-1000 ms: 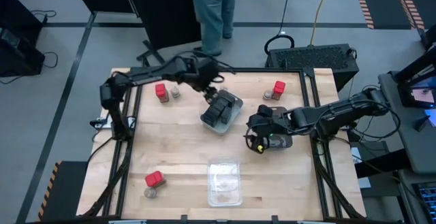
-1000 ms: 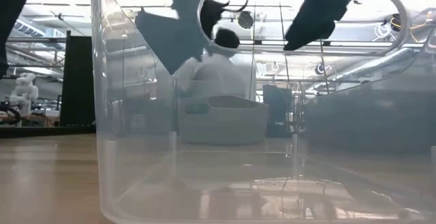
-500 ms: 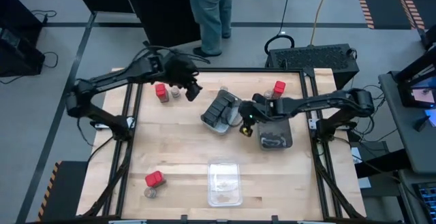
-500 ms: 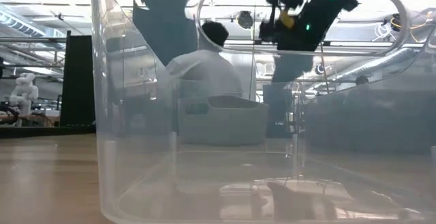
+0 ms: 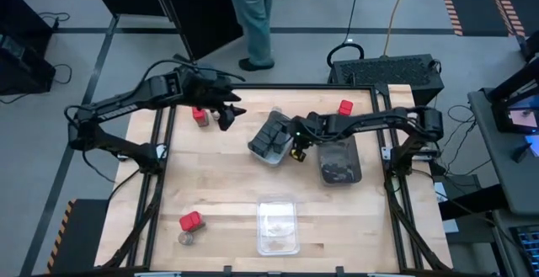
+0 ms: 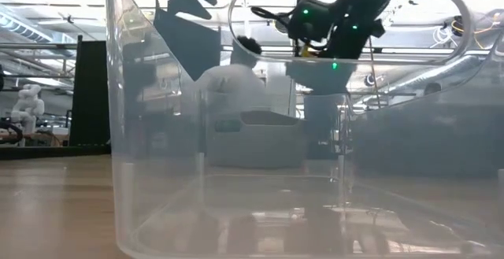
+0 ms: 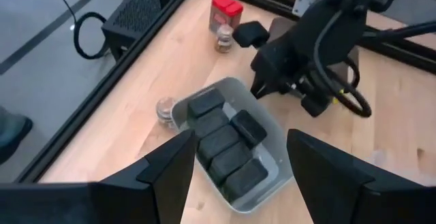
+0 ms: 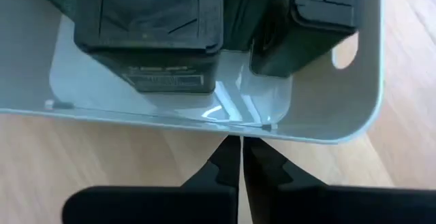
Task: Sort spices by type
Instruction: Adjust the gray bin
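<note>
Right gripper (image 8: 240, 157) is clenched empty at the rim of the clear tray (image 5: 289, 126), which holds six black spice blocks (image 7: 221, 142). If nudging the tray, push low and square. Left gripper (image 5: 226, 109) hangs parted beside the red block (image 5: 199, 114), far from the tray.

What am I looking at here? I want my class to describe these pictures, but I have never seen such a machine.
It is a robot with two dark jointed arms over a pale wooden table. One camera looks straight down, one sits at table height behind a clear plastic tray, and one rides on each wrist. The left gripper hangs open above a red block and a small round jar. The right gripper is shut, empty, at the rim of a clear rectangular tray holding dark grey blocks. More red blocks, jars and a dark smoky tray lie around.
</note>
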Tool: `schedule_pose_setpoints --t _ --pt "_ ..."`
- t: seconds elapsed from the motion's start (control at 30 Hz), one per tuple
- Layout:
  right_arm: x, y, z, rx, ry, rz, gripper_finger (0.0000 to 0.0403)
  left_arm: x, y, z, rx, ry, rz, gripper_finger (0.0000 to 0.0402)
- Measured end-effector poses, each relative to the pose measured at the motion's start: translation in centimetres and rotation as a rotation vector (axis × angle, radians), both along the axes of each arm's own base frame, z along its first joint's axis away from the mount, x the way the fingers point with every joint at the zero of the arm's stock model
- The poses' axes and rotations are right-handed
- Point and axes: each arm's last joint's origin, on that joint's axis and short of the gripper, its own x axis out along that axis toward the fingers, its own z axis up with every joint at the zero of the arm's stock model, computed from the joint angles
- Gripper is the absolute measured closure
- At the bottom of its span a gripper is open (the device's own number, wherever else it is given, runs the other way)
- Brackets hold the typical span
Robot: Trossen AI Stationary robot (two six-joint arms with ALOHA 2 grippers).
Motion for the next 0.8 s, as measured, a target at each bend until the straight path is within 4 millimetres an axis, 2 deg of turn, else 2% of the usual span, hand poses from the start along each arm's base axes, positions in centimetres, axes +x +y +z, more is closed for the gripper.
schedule_pose_setpoints --t 0.4,0.57,0.8 --pt "2.6 -2.7 -0.1 -0.094 0.065 -0.026 0.0403 -0.1 0.0 -0.1 -0.001 0.016 0.001 0.0164" --pt "3.7 -3.7 1.1 -0.136 -0.029 -0.014 0.0403 -0.2 -0.1 -0.2 0.008 0.032 -0.010 0.0164" --pt "4.1 -4.9 2.4 -0.169 -0.071 -0.017 0.0403 -0.4 -0.1 -0.4 0.002 0.061 -0.014 0.0164"
